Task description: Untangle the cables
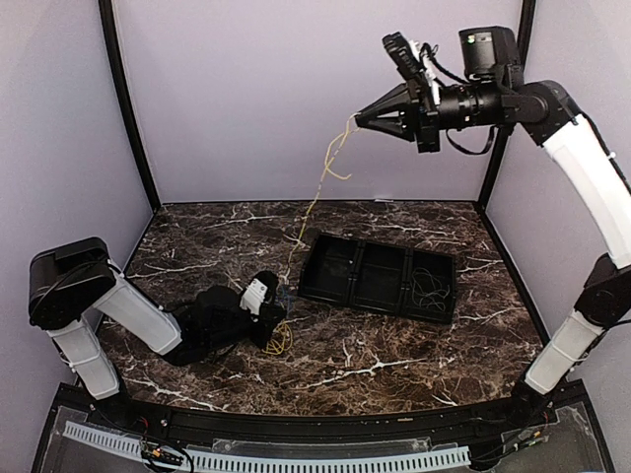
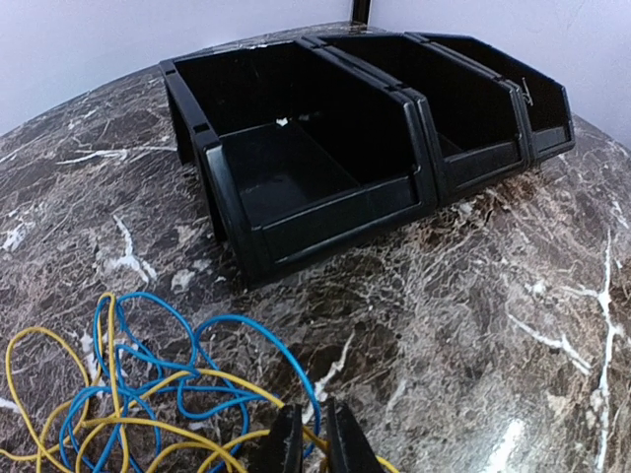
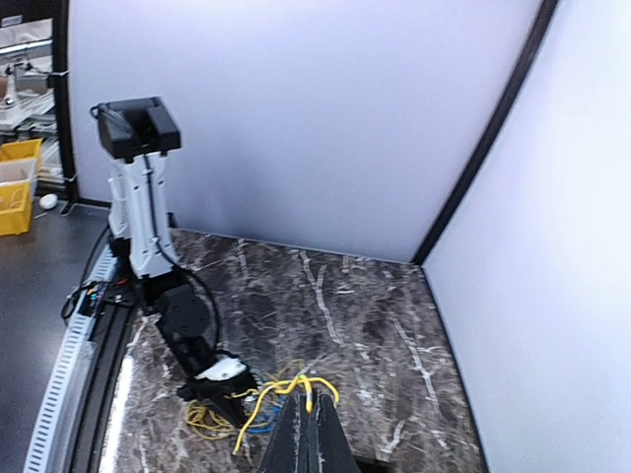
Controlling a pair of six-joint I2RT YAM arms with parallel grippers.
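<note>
Well, the job looks about partway through to me. One thin greyish cable point(image 1: 429, 286) already lies by itself in the right-hand compartment of the black tray point(image 1: 325, 268), which sits mid-counter, a little toward the right edge. The other two compartments look bare. What is left is the yellow cable point(image 1: 317, 187) and the blue cable point(image 2: 246, 330), knotted together in a loose tangle point(image 1: 281, 338) on the marble near the front edge, left of centre, just beside the tray's near-left corner.

The right gripper point(image 1: 360, 119) is high above the back of the counter with its fingers point(image 3: 325, 445) clenched on one end of the yellow cable. From there the strand hangs in a long, kinked line down to the tangle. A short loop of it curls right at the fingertips in the right wrist view.

The left gripper point(image 1: 271, 313) is down at the counter, right on the tangle. Its fingers point(image 2: 287, 441) are pressed nearly together with only a sliver between them, and yellow and blue strands both run in at their tips. I'd judge it is pinning the tangle, but which strand it actually grips I cannot tell. The blue loops are plainly threaded through the yellow ones, so the separating is not yet done.
</note>
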